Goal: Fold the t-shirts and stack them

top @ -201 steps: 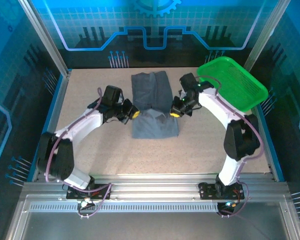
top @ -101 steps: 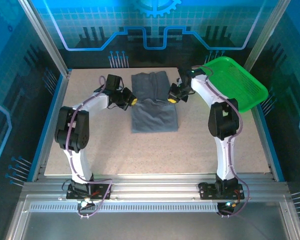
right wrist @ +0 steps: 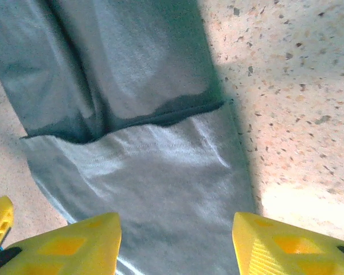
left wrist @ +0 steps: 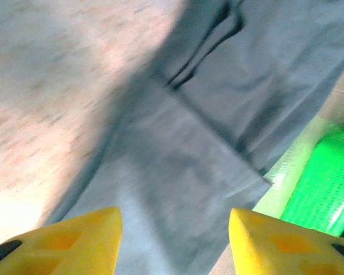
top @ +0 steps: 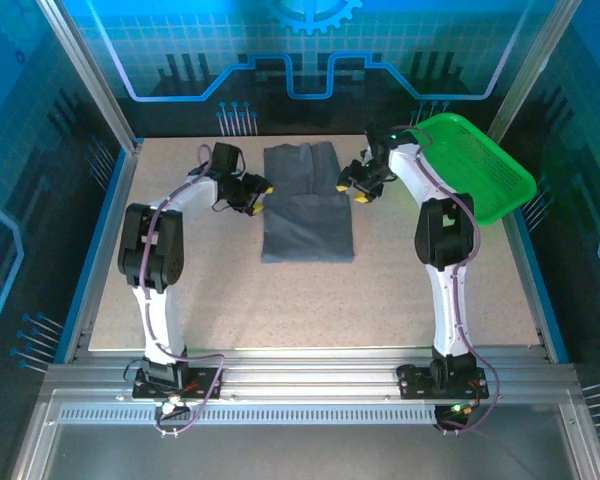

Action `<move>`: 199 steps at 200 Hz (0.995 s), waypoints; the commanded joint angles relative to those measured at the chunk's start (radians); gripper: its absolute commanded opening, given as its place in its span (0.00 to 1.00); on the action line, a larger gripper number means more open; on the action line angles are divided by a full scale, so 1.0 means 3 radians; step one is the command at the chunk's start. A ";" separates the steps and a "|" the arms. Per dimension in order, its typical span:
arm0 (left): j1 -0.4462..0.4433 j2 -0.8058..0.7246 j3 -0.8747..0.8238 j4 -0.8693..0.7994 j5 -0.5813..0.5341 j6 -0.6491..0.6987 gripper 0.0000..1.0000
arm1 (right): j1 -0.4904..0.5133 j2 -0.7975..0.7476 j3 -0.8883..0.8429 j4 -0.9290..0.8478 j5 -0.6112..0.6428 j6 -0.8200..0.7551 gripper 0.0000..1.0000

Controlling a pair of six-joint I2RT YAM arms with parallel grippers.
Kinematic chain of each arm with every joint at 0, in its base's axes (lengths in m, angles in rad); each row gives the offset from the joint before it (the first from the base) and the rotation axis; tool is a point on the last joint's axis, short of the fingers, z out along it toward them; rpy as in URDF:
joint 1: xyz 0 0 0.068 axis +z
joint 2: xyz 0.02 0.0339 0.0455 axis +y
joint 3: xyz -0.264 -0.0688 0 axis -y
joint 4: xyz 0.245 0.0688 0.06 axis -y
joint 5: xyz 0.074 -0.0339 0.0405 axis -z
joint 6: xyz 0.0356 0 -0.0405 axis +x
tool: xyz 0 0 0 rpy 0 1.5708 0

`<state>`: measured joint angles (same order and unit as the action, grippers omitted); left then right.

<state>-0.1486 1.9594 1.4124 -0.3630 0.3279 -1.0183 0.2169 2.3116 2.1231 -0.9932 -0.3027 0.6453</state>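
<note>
We see one dark grey t-shirt [top: 307,225] lying flat in the middle of the table [top: 230,300]. The table top is pale and sandy, with lots of tiny dark specks. The t-shirt is folded into a long strip. The part farther from the arms looks a bit thinner and darker, and the near part is wider and almost square. The cloth is soft and thin, with gentle wrinkles. In the right wrist view, one layer lies on top of another, and a stitched edge runs across the cloth.

The left pincer [top: 260,194] sits just beside the left edge of the t-shirt. Its chunky yellow fingertips [left wrist: 74,240] are pointed like wedges. They stand wide apart and hold nothing, and we see grey cloth past the gap.

The right pincer [top: 352,191] sits just beside the right edge. Its yellow fingertips [right wrist: 69,246] are also spread wide and hold nothing.

A bright green plastic basket [top: 480,170] with a holey floor rests tilted at the far right corner.
</note>
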 commanded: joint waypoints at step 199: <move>-0.0451 -0.0602 -0.1984 0.1695 -0.0039 -0.1430 0.00 | 0.0397 -0.0995 -0.2637 0.1341 -0.0300 0.1131 0.05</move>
<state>-0.2680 1.7493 0.8097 0.0040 0.3832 -1.4532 0.3210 1.9999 1.2797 -0.5613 -0.4129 0.9939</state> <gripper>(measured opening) 0.051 0.116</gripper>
